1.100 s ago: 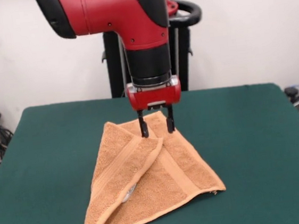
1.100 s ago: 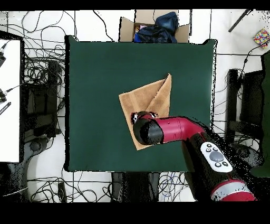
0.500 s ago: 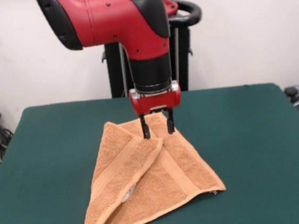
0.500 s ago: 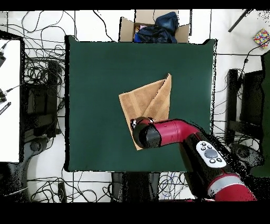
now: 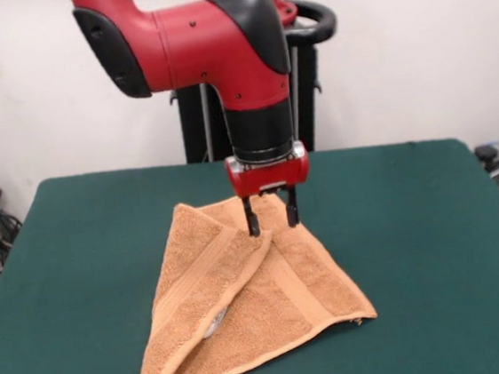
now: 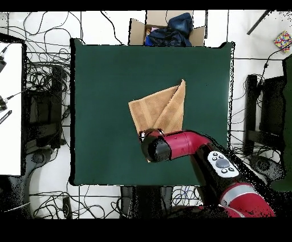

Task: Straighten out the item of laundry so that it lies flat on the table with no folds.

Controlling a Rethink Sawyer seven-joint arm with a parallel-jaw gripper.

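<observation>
1. The towel (image 5: 248,299) lies near the middle of the green desk (image 5: 434,248), closer to the robot's side in the overhead view.
2. The towel is not flat. One flap is folded diagonally over the rest, giving a roughly triangular outline with a pointed corner toward the front-view camera.
3. A woven band stripe runs along the folded flap, and a second stripe crosses the layer beneath it.
4. A small white tag (image 5: 216,323) shows at the edge of the fold, low on the towel.
5. The tool (image 5: 272,221) hangs from the red and black arm (image 5: 216,39) directly over the towel's far corner.
6. The tool's two dark fingers (image 5: 252,217) are spread apart, with nothing held between them; their tips are at or just above the cloth, and contact cannot be confirmed.
7. In the overhead view the arm covers the towel's corner nearest the robot, hiding the tool.
8. A cardboard box (image 6: 165,28) holding dark cloth sits beyond the desk's far edge.
</observation>
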